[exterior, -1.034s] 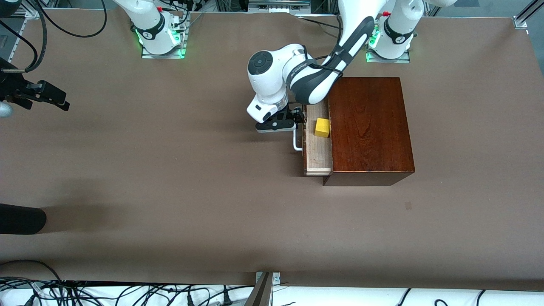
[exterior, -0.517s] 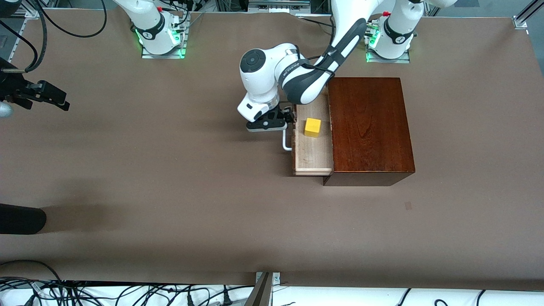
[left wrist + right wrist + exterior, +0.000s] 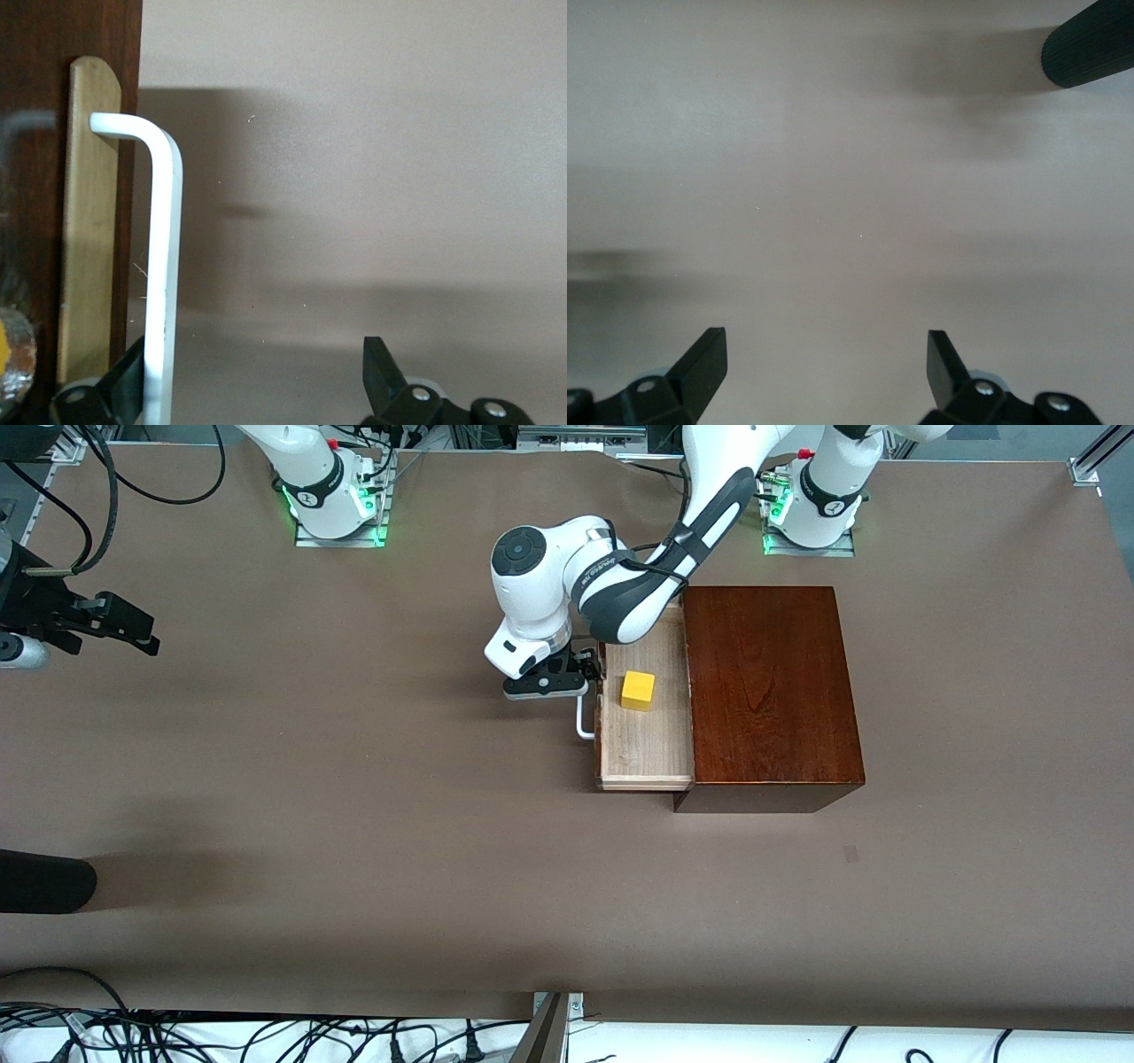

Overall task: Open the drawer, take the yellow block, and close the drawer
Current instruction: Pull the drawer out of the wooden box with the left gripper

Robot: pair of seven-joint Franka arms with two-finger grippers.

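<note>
The opening of the drawer point(image 3: 645, 735) was in hand. The left gripper point(image 3: 580, 682) had its jaws spread wide in front of the drawer, one finger point(image 3: 124, 385) hooked inside the white handle point(image 3: 161, 266) and the other out over bare table point(image 3: 354, 779), so it hooked the bar rather than clamped it. The yellow block point(image 3: 637, 690) lay in the pale tray, just inward of those jaws and near the brown box point(image 3: 769, 686).

Compared with a second earlier, the tray stood farther out of the box, and handle, block and left gripper had all shifted toward the right arm's end.

The next move probably called for freeing the finger from the handle, lifting, and coming down over the block.

The right gripper point(image 3: 824, 372) waited, jaws wide and empty, over bare table at its own end.
</note>
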